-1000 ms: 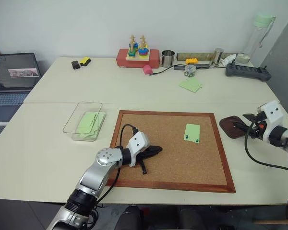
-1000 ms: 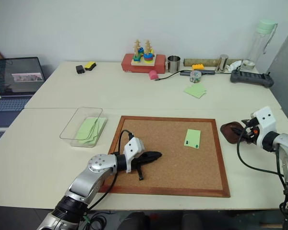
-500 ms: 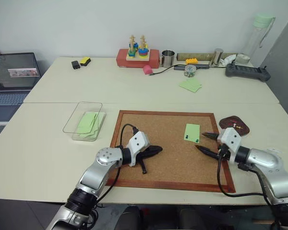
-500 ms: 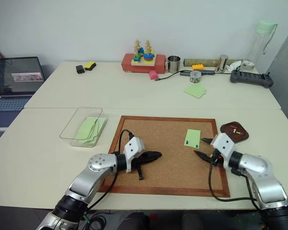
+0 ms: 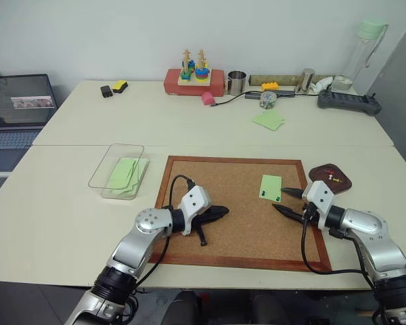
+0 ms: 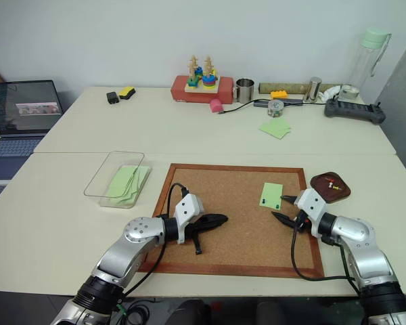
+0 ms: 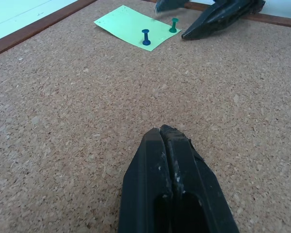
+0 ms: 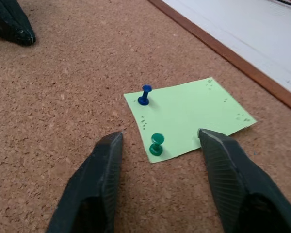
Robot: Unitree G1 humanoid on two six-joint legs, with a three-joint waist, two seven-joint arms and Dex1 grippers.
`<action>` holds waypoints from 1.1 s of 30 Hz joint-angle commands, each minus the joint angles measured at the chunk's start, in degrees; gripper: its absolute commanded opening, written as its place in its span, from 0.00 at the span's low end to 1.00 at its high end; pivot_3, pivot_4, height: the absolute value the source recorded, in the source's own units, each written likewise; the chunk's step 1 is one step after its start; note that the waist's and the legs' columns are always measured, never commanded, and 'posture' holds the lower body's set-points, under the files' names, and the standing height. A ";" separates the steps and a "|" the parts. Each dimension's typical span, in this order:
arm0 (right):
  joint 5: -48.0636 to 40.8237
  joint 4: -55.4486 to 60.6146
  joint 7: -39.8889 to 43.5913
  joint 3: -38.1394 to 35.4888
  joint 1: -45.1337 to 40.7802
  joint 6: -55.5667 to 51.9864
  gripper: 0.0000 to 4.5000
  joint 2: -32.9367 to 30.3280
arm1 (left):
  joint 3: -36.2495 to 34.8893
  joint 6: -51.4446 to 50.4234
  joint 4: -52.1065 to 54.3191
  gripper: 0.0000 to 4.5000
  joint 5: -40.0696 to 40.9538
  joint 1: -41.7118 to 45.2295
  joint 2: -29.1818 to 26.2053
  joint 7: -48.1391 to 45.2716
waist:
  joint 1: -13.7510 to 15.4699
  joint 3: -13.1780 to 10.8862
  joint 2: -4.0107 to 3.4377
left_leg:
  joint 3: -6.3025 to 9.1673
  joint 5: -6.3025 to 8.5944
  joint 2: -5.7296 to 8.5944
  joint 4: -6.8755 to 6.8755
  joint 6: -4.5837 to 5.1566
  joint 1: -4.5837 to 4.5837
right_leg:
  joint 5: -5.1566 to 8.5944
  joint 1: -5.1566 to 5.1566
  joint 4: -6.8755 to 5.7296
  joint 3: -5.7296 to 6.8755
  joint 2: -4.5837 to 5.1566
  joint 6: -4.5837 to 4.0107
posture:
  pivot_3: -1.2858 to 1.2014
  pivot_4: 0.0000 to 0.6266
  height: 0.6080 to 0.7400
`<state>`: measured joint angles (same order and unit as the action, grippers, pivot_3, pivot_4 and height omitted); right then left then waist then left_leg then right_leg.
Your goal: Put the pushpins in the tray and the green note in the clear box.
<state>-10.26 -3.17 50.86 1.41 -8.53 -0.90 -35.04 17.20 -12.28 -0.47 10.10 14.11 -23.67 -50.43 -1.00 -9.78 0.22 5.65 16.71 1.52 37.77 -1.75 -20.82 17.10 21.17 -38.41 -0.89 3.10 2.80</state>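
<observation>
Green note point(image 8: 186, 116) pinned near the right edge of the corkboard point(image 5: 210, 254) by a green pushpin point(image 8: 156, 143) and a blue pushpin point(image 8: 145, 94); yellow pushpin point(image 5: 336, 179) already in the tray point(image 5: 323, 170) on the worktop point(image 5: 54, 203) beside the board's right edge; clear box point(image 5: 115, 162) off its left edge. Right gripper point(image 8: 160, 145), moved from the tray a second ago, now straddling the green pin, jaws parted and narrowing, nothing grasped: pin extraction judged imminent. Left gripper point(image 7: 166, 138) clenched, resting empty on the cork.

Head stereo pair looks down over the table point(image 5: 68, 203); both wrist cameras skim the corkboard point(image 7: 87, 121), sharing the green note point(image 8: 194, 114).
</observation>
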 commanded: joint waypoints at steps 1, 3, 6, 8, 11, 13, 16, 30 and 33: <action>-0.63 -0.65 0.73 0.05 -0.98 0.19 0.34 0.37 | 1.94 -3.66 -3.57 0.00 -2.68 -2.58 -1.70 -0.05 | 0.00 0.00 0.00 | 0.01 0.00 0.00 0.00 0.00 0.00 | 0.00 0.00 0.00 0.01 0.00 0.00 | 0.52 0.24 1.00; -0.87 -0.99 0.89 0.01 -1.15 -0.09 0.23 0.64 | 1.97 -3.69 -3.46 0.00 -2.67 -2.66 -1.74 -0.07 | -0.01 0.00 0.00 | 0.00 0.00 0.00 0.00 0.00 0.00 | 0.00 0.00 0.00 0.01 0.00 0.00 | 0.52 0.24 1.00; -1.07 -1.27 1.13 -0.11 -1.36 -0.24 0.11 0.82 | 2.02 -3.74 -3.33 0.00 -2.66 -2.76 -1.78 -0.08 | -0.01 0.00 0.00 | 0.00 0.00 -0.01 0.00 0.00 0.00 | 0.00 0.00 0.00 0.01 0.00 0.00 | 0.52 0.24 1.00; -1.21 -1.33 1.39 -0.23 -1.46 -0.43 0.04 0.83 | 2.02 -3.77 -3.25 0.00 -2.65 -2.85 -1.83 -0.09 | -0.02 0.00 0.00 | 0.00 0.00 -0.01 0.00 0.00 0.00 | 0.00 0.00 0.00 0.00 0.00 -0.01 | 0.52 0.24 1.00; -1.59 -1.13 1.91 -0.51 -1.43 -0.94 0.01 0.75 | 2.04 -3.80 -3.11 0.00 -2.63 -2.98 -1.91 -0.12 | -0.03 0.00 0.00 | 0.00 0.00 -0.01 0.00 0.00 0.00 | -0.01 0.00 0.00 0.01 0.00 -0.02 | 0.52 0.24 1.00; -2.07 -0.79 2.21 -0.72 -1.37 -1.45 0.01 0.69 | 2.06 -3.79 -3.08 0.00 -2.63 -3.03 -1.93 -0.14 | -0.04 0.00 0.00 | 0.00 0.00 -0.01 0.00 0.00 0.01 | -0.01 0.00 0.00 0.01 0.00 -0.02 | 0.52 0.24 1.00; -2.96 -0.17 2.44 -1.04 -1.38 -2.20 0.01 0.66 | 2.10 -3.75 -3.08 0.00 -2.65 -3.09 -1.95 -0.17 | -0.04 0.00 0.00 | 0.00 0.00 -0.01 -0.01 0.00 0.00 | -0.01 0.00 0.00 0.00 0.00 -0.02 | 0.52 0.24 1.00; -6.67 3.66 2.73 -1.79 -1.73 -3.47 0.01 1.61 | 2.35 -3.88 -3.23 0.00 -3.04 -3.32 -1.92 0.25 | -0.16 0.00 -0.01 | 0.00 0.00 -0.02 -0.02 0.00 0.00 | -0.01 0.02 0.00 -0.01 0.00 -0.02 | 0.52 0.24 1.00; -7.71 4.66 2.50 -1.92 -1.82 -4.98 0.01 2.04 | 2.45 -3.91 -3.24 0.00 -3.11 -3.37 -1.96 0.33 | -0.28 0.00 -0.01 | 0.01 0.00 -0.02 -0.05 0.00 0.00 | -0.01 0.03 0.00 -0.01 0.00 -0.03 | 0.52 0.24 1.00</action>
<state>-14.75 -3.70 52.66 0.96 -9.63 -6.07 -33.67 17.19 -12.35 0.35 10.11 13.62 -24.24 -50.35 -1.28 -9.78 0.21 5.67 16.71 1.51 37.71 -1.75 -20.82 17.08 21.21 -38.41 -0.90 3.09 2.77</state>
